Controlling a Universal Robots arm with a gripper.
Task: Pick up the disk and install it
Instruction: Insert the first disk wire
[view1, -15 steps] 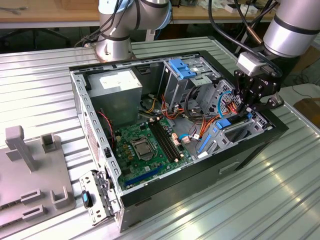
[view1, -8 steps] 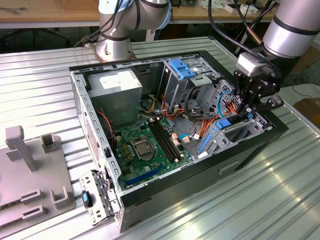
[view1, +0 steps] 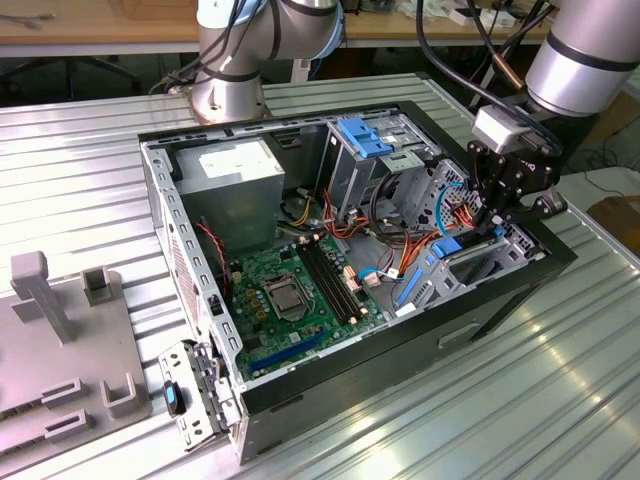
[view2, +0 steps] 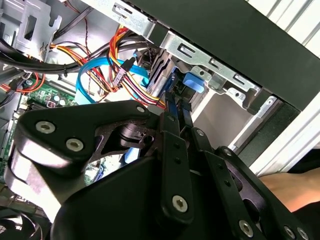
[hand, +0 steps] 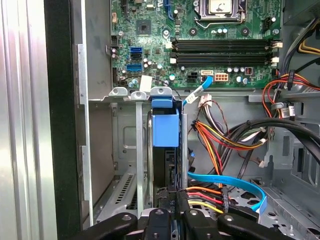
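The gripper holds the disk on edge between narrow fingers, partly slid into the drive cage at the exterior view's right. It looks stiff, fairly heavy and shock-sensitive; the blue rails seem the safest grip.

One open computer case lies on the ribbed metal table, with one green motherboard inside it. One grey power supply box sits in the case's corner nearest the arm's base. I count one disk, standing on edge in its bay at the case's far end from the power supply. One black gripper hangs over that bay. Two robot arms are in the room, one above the case, another on the table's far side. One grey fixture plate rests by the table's edge at the exterior view's left, carrying two upright posts. One flat blue data cable curls beside the disk.
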